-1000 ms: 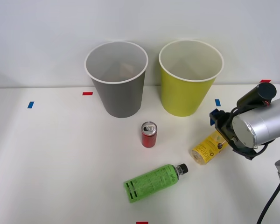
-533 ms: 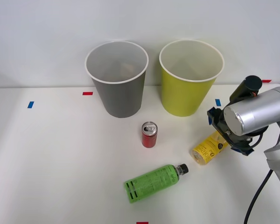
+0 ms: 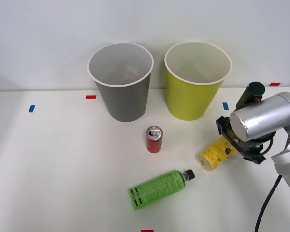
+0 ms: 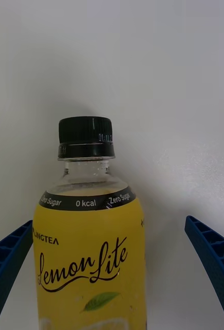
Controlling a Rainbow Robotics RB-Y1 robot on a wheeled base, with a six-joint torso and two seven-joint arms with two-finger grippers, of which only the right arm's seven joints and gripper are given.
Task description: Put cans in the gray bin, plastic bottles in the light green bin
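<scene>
The right gripper (image 4: 112,278) is spread wide, one blue finger (image 4: 6,268) either side of the yellow-label bottle (image 4: 88,247) (untouched). That straddle suits a grasp across its body.

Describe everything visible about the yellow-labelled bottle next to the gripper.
The slim clear plastic bottle with a yellow label has a ribbed black cap and a black band reading "Zero Sugar, 0 kcal"; the label says "Lemon Lite" above a green leaf. It lies on its side on the white table, right of the short red can. The open right gripper straddles it, blue ribbed fingers either side, apparently not touching.
</scene>
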